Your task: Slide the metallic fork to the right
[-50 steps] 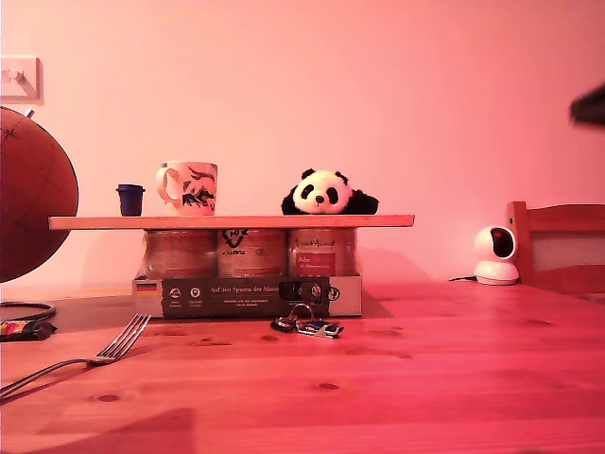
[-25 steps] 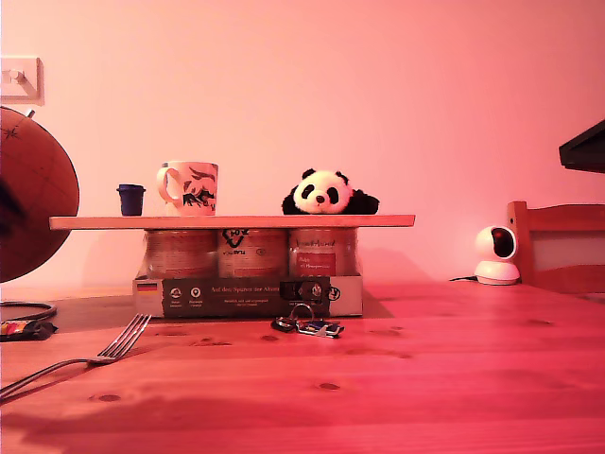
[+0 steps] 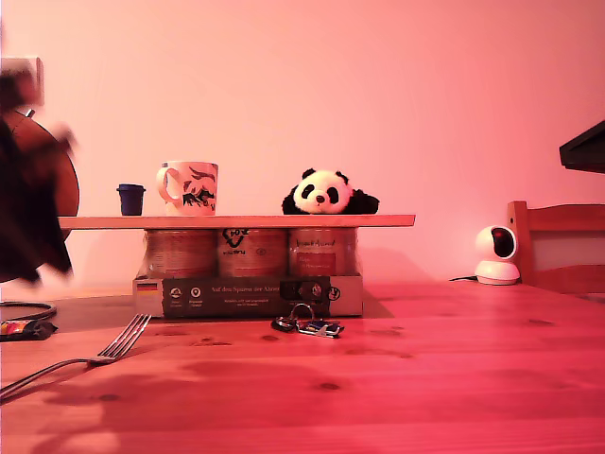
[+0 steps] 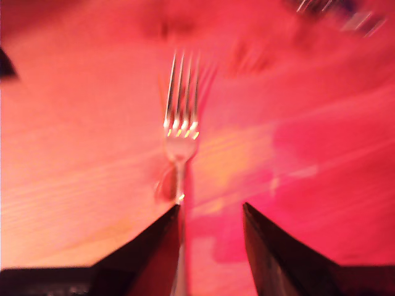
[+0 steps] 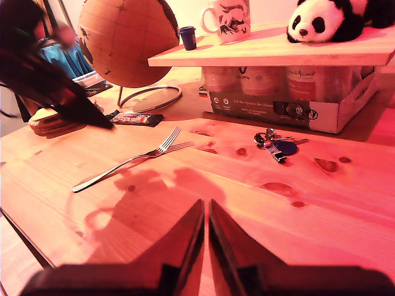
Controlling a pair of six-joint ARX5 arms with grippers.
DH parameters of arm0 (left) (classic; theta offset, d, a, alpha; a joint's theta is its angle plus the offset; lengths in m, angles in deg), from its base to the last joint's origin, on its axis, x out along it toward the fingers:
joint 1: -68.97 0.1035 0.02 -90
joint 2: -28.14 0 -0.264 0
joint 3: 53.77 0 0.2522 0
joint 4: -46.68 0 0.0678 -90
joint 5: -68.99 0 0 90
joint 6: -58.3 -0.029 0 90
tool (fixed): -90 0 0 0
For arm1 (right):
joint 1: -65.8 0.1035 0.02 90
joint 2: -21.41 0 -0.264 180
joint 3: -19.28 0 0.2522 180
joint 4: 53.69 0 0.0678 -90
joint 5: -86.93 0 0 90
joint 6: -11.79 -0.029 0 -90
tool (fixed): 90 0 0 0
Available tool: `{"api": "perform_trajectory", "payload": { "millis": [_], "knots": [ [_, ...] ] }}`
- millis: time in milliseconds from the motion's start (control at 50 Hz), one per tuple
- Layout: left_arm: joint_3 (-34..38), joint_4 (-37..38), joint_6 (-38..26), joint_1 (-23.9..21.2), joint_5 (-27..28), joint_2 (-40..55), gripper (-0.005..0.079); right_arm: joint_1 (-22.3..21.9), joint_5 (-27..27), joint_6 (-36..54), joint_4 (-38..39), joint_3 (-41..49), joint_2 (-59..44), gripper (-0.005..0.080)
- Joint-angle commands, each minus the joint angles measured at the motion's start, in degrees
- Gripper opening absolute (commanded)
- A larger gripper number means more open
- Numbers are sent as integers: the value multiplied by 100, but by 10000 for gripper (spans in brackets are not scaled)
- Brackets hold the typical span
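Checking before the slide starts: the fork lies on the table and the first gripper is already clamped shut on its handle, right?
Not quite. The fork does lie on the table, but my first gripper is open above it, fingers apart, handle at one finger's inner edge, not clamped. The first wrist view shows this.

Count on the worktop [image 3: 454,378]: one metallic fork [image 3: 80,359] at the exterior view's lower left, one key bunch [image 3: 307,324] near frame centre, one white camera [image 3: 496,255] at the exterior view's right, and one globe [image 5: 126,40] in the second wrist view. One wooden shelf [image 3: 236,221] carries one mug [image 3: 189,187], one small dark cup [image 3: 130,199] and one panda toy [image 3: 328,193]; beneath it three jars [image 3: 250,252] stand in one cardboard box [image 3: 250,295]. Two pincers counted, one per wrist view: my first gripper [image 4: 210,216] and my second gripper [image 5: 207,216].
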Motion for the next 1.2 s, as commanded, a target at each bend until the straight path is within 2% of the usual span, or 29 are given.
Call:
{"api": "perform_trajectory", "payload": {
  "millis": [0,400,720,800,920,1040,1180],
  "knots": [
    [-129,11,-70,-70,-59,238,279,24,-9,35,28,-61,35,-12],
    [-487,42,-323,-269,-678,1379,279,24,-44,35,28,-61,35,-12],
    [-490,39,-317,-278,-828,1574,277,24,-48,35,33,-61,35,-12],
    [-490,81,-317,-321,-826,1574,252,24,-50,35,33,-61,35,-12],
    [-490,197,-249,-409,-772,1576,160,24,-50,35,35,-61,35,-12],
    [-490,210,-118,-501,-444,1576,74,24,-50,35,37,-61,35,-12],
    [-490,210,35,-664,-181,1576,13,24,-48,33,44,-61,35,-12]
  ]
}}
